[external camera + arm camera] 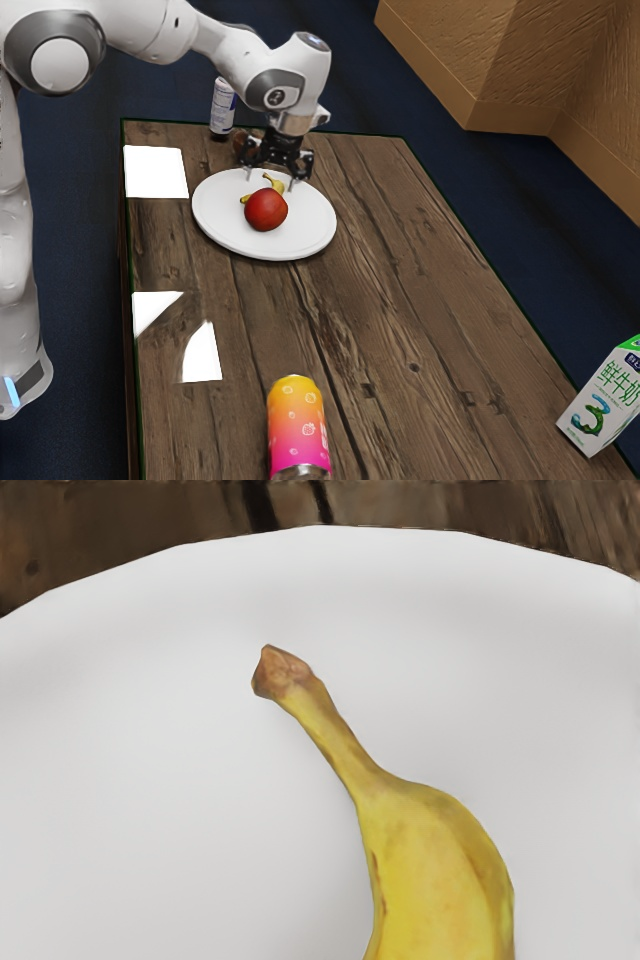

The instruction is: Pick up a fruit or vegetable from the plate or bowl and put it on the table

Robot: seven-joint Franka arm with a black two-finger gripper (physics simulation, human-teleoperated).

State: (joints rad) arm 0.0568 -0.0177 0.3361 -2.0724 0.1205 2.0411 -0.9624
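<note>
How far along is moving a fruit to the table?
Reach looks done: the gripper is over the plate, by the banana. In hand: nothing; it's open. Left: grip, lift and table placement, since banana and red fruit both lie on the plate.

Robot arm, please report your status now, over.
Gripper open, low over plate. Banana on plate, not yet gripped. Red fruit lies close to banana, might crowd the grasp.

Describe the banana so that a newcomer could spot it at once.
On the wooden table sits a round white plate. On it, partly behind a red fruit in the exterior view, lies the banana. Its yellow skin, curve and brown-tipped stem set it apart from its round neighbour.
</note>
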